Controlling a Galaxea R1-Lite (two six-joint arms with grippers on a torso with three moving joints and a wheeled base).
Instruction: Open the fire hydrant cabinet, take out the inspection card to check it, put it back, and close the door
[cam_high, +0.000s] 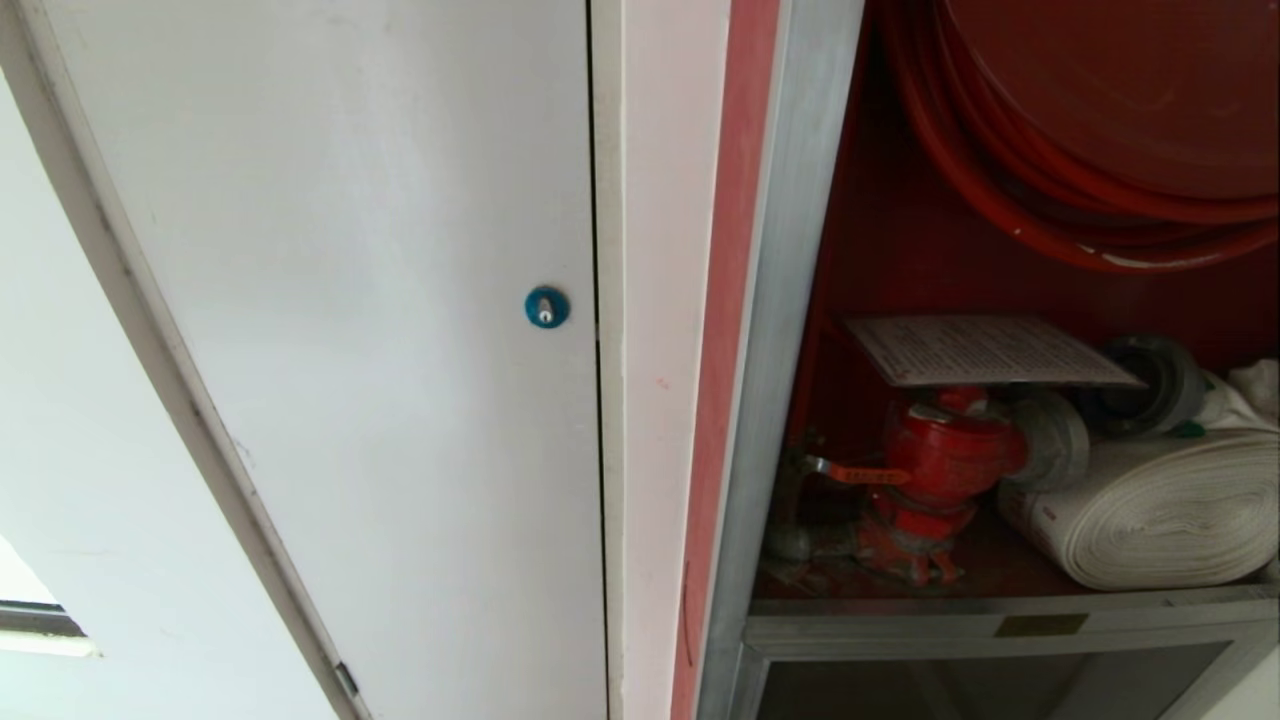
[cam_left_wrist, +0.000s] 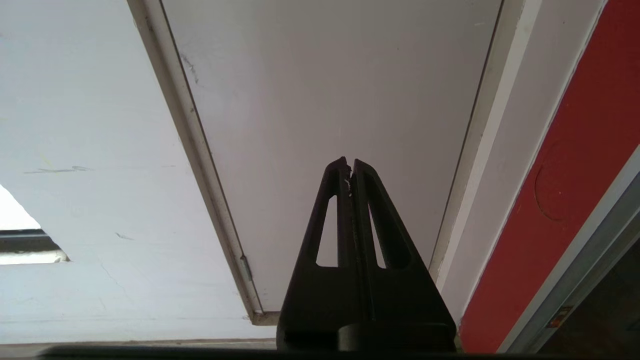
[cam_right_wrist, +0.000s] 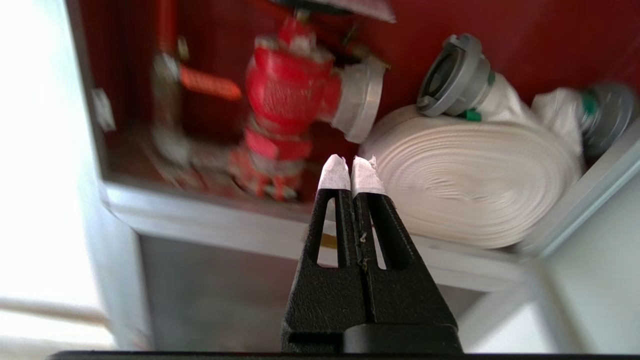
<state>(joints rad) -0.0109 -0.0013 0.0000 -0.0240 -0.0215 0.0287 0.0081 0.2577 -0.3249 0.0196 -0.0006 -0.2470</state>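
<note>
I am facing the open red-lined, aluminium-framed fire hydrant cabinet (cam_high: 800, 300). The thin white printed inspection card (cam_high: 985, 350) is lying atop the red valve (cam_high: 945, 455), not yet taken. My right tool (cam_right_wrist: 351, 167), tips pressed together and empty, is pointing inside; my left tool (cam_left_wrist: 349, 165), likewise closed, is idling beside the white panel door (cam_high: 380, 300).

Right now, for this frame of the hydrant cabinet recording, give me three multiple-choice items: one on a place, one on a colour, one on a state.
1. Where does the inspection card lie?
A. on top of the red valve
B. on the rolled hose
C. on the cabinet floor

2. What colour is the round lock on the white panel door?
A. red
B. blue
C. green

3. How are the right gripper fingers?
A. wide open
B. shut on the card
C. shut, empty

Key: 1 A, the card rests above the valve; 2 B, a blue disc; 3 C, taped tips meet with nothing between.
</note>
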